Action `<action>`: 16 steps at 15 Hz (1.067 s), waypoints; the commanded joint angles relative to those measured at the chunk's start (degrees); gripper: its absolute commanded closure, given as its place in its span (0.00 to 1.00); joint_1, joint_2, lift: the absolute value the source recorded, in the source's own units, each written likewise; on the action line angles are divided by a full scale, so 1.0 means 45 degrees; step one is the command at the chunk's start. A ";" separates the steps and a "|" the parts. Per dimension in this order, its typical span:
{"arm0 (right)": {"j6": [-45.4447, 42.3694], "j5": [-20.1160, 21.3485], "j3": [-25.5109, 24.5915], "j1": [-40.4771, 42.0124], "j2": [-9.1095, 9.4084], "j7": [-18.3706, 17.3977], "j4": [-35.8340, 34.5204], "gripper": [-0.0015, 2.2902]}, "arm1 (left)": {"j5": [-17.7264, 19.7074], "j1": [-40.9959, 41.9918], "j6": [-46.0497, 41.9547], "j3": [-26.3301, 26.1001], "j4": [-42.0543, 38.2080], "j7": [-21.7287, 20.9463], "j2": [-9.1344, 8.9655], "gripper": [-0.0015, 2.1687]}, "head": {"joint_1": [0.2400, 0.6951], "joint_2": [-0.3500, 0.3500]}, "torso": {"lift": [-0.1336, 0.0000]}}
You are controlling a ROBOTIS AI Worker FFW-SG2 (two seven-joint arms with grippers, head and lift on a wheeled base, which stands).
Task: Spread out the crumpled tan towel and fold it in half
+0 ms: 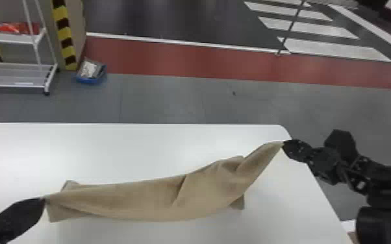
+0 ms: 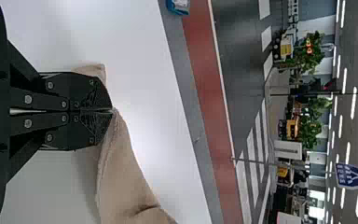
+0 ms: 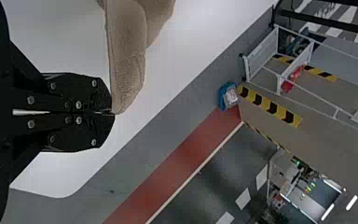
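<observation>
Tan towel [image 1: 139, 201] is stretched between both grippers over the white table [image 1: 107, 149], creased toward its right end. Left gripper [image 2: 113, 110] is closed, pinching one end; right gripper [image 3: 113, 113] is closed on the other, farther forward. Spreading looks unfinished. Best to level the ends, tension gently so pinches don't slip, then lower, dragging creases flat.
</observation>
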 commanded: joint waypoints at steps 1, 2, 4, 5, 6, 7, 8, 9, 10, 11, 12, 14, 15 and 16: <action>-0.0020 -0.0362 -0.0522 -0.0080 0.0005 -0.0088 -0.0374 0.57 | 0.0127 -0.0186 0.0072 0.0361 -0.0292 -0.0001 -0.0001 0.75 | 1.00 0.14 | 1.00; 0.0097 -0.0401 -0.0600 -0.0100 0.0005 -0.0127 -0.0569 0.57 | 0.0107 -0.0421 0.0229 0.0380 -0.0428 -0.0020 -0.0001 0.75 | 1.00 0.13 | 1.00; 0.0644 -0.0499 -0.0658 -0.0236 0.0005 -0.0576 -0.0764 0.57 | 0.0088 -0.1300 0.0346 0.0302 -0.0448 -0.0040 0.0018 0.75 | 1.00 0.13 | 1.00; 0.1074 -0.0499 -0.0600 -0.0510 0.0005 -0.0869 -0.0803 0.57 | 0.0049 -0.2081 0.1088 0.0244 -0.0409 -0.0040 -0.0001 0.75 | 1.00 0.12 | 1.00; 0.1503 -0.0421 -0.0443 -0.0861 -0.0034 -0.1240 -0.0803 0.57 | 0.0107 -0.2862 0.1713 0.0224 -0.0253 -0.0157 -0.0021 0.75 | 1.00 0.12 | 1.00; 0.1816 -0.0167 -0.0248 -0.1135 -0.0073 -0.1455 -0.0784 0.57 | 0.0049 -0.3526 0.2299 0.0166 -0.0077 -0.0255 -0.0021 0.75 | 1.00 0.12 | 1.00; 0.2324 0.0165 0.0103 -0.1447 -0.0112 -0.1631 -0.0706 0.57 | -0.0010 -0.4288 0.2455 -0.0069 0.0372 -0.0352 -0.0001 0.75 | 1.00 0.12 | 1.00; 0.2753 0.0478 0.0494 -0.1779 -0.0132 -0.1924 -0.0549 0.57 | -0.0166 -0.5050 0.2533 -0.0323 0.0919 -0.0352 -0.0021 0.75 | 1.00 0.12 | 1.00; 0.3261 0.0595 0.0807 -0.2150 -0.0151 -0.2295 -0.0374 0.57 | -0.0283 -0.5733 0.2885 -0.0577 0.1427 -0.0352 -0.0021 0.75 | 1.00 0.13 | 1.00; 0.3808 0.0751 0.1178 -0.2658 -0.0151 -0.2588 -0.0159 0.57 | -0.0244 -0.6573 0.3354 -0.0772 0.2150 -0.0352 -0.0021 0.75 | 1.00 0.13 | 1.00; 0.4316 0.0927 0.1510 -0.3166 -0.0151 -0.2920 0.0115 0.57 | -0.0225 -0.7452 0.3588 -0.0967 0.2931 -0.0333 -0.0021 0.75 | 1.00 0.13 | 1.00; 0.4902 0.1279 0.1920 -0.4338 -0.0151 -0.3545 0.0915 0.57 | -0.0127 -0.9249 0.4135 -0.1241 0.4572 -0.0216 -0.0060 0.75 | 0.96 0.13 | 1.00; 0.5175 0.1298 0.1920 -0.4963 -0.0171 -0.3818 0.1286 0.57 | -0.0088 -1.0108 0.4252 -0.1241 0.5255 -0.0176 -0.0118 0.75 | 0.89 0.14 | 1.00; 0.5332 0.1279 0.1920 -0.5432 -0.0210 -0.3994 0.1521 0.57 | -0.0088 -1.0733 0.4330 -0.1221 0.5685 -0.0137 -0.0177 0.75 | 0.85 0.14 | 1.00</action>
